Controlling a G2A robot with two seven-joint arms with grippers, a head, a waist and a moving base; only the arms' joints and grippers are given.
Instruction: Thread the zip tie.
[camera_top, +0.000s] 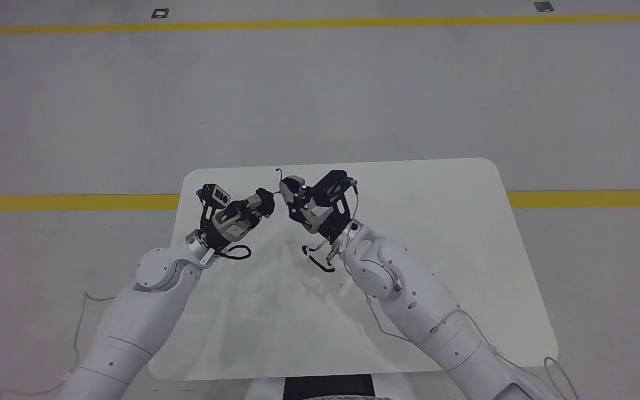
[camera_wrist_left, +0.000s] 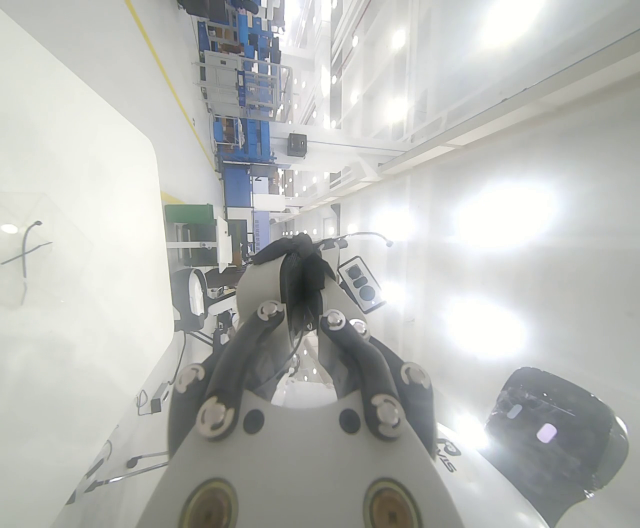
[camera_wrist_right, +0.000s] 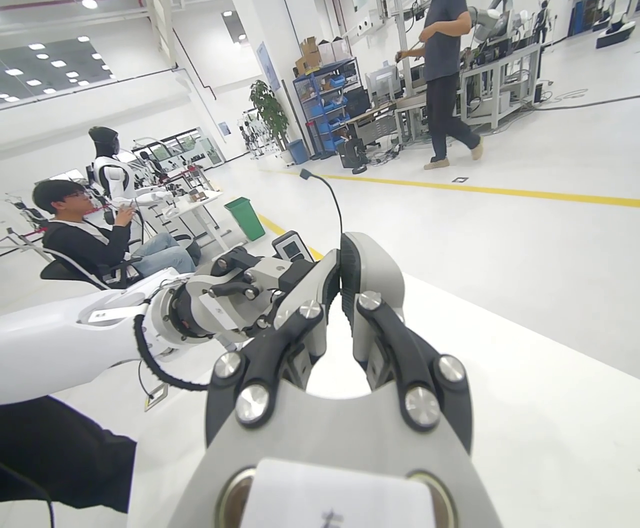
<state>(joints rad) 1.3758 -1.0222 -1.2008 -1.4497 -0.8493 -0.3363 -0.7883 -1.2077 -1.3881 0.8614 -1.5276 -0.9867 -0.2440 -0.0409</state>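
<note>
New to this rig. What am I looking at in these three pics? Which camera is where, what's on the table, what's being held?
It is a two-armed robot working at a white table. The top view looks down from a camera on the robot, above its arms. Each of the other two pictures comes from a camera on one wrist and looks along that arm's own gripper.

In the top view, the left gripper and right gripper sit close together above the far part of the table, left of its middle. The right gripper is shut on a thin black zip tie, whose head end sticks up above it. The left gripper also looks shut on the tie: a thin black strand runs back from its tip, though the grip itself is hard to see.
</note>
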